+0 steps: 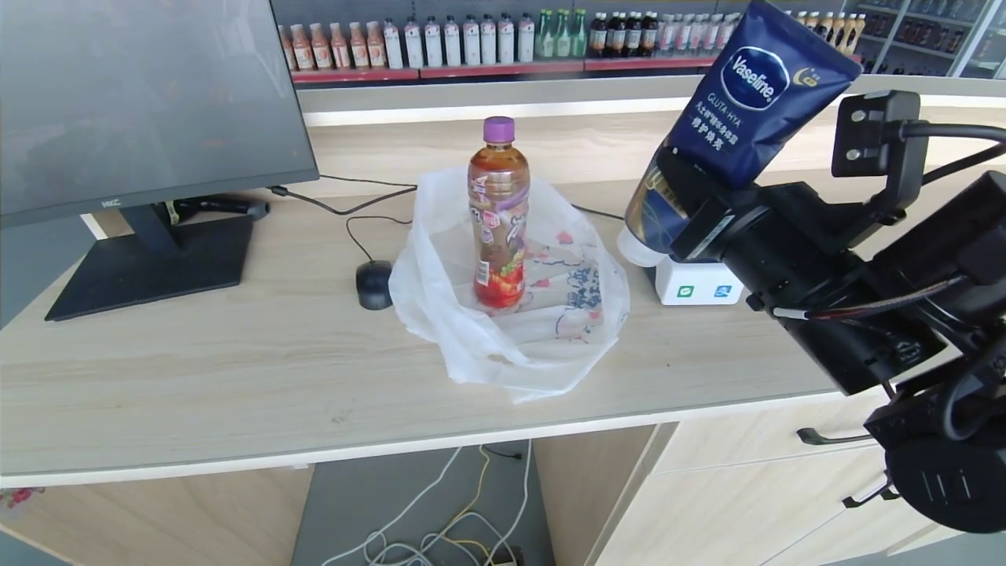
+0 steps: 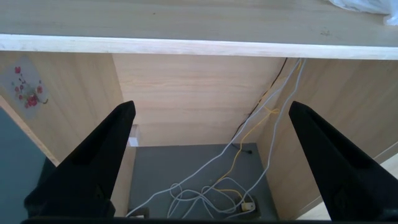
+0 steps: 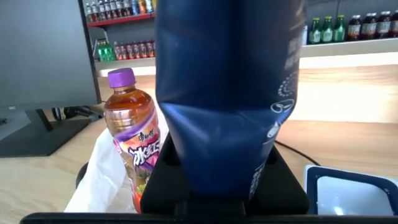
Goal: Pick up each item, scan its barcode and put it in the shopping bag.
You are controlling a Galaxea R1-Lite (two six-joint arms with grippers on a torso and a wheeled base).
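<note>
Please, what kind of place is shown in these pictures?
Probably a shop checkout: shelves of bottled drinks line the back wall, and the wooden counter carries a small white scanner box and an open shopping bag.

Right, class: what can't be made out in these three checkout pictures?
- Scanner: head view, partly behind the blue tube and right end effector; right wrist view, cut by the edge.
- Bottle base: right wrist view, behind the end effector.
- Shelf bottles: head view, labels too small.
</note>
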